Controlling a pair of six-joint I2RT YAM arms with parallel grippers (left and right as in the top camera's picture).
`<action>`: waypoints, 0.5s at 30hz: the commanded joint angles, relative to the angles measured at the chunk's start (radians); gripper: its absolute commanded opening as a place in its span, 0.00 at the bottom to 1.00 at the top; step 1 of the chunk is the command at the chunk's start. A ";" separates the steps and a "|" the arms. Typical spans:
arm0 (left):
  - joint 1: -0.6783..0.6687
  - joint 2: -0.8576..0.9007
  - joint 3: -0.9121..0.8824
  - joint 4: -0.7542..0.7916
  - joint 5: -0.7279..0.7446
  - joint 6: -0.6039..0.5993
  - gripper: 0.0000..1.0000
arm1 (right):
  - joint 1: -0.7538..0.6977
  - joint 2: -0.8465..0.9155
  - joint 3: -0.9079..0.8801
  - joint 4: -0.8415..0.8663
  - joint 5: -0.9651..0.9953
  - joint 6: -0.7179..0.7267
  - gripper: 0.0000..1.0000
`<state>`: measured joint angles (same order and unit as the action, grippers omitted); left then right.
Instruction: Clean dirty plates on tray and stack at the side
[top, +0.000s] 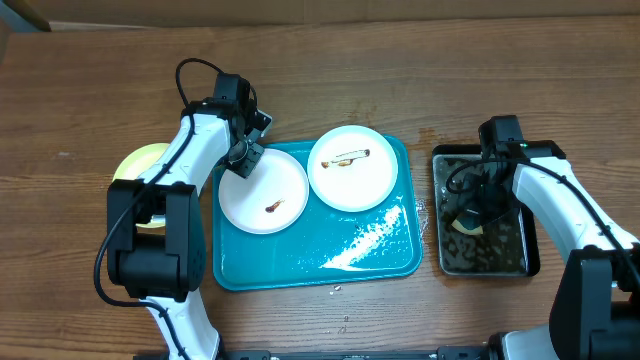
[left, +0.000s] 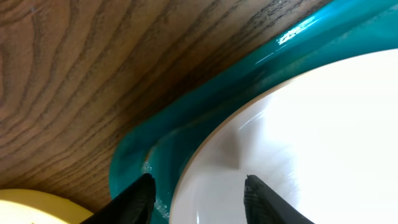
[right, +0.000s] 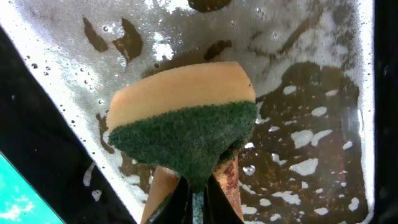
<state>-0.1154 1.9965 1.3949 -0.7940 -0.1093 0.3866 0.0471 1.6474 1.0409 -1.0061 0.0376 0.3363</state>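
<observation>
The turquoise tray (top: 372, 258) holds two white plates with brown smears, a left one (top: 250, 200) and a right one (top: 365, 180). The pale yellow-green plate (top: 140, 160) lies on the table left of the tray, partly under my left arm. My left gripper (top: 243, 158) is open at the far-left rim of the left white plate. In the left wrist view the jaws (left: 199, 199) straddle that plate's rim (left: 298, 124), one finger over the tray (left: 205, 99). My right gripper (top: 470, 212) is shut on a yellow-and-green sponge (right: 186, 118).
The sponge hangs over a black tray of murky, foamy water (right: 311, 118), which stands right of the turquoise tray (top: 440, 160). Water lies pooled on the turquoise tray's near right part (top: 365, 240). The yellow-green plate's edge shows in the left wrist view (left: 31, 208).
</observation>
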 joint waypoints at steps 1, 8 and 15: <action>0.006 0.011 -0.002 0.004 0.023 -0.025 0.54 | -0.003 -0.015 -0.001 0.005 0.010 0.005 0.04; 0.006 0.011 -0.005 0.024 0.060 -0.024 0.53 | -0.003 -0.015 -0.001 0.005 0.011 0.005 0.04; 0.006 0.012 -0.071 0.058 0.054 -0.024 0.56 | -0.003 -0.015 -0.001 0.004 0.010 0.005 0.04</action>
<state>-0.1154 1.9965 1.3613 -0.7395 -0.0746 0.3725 0.0471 1.6474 1.0409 -1.0073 0.0368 0.3367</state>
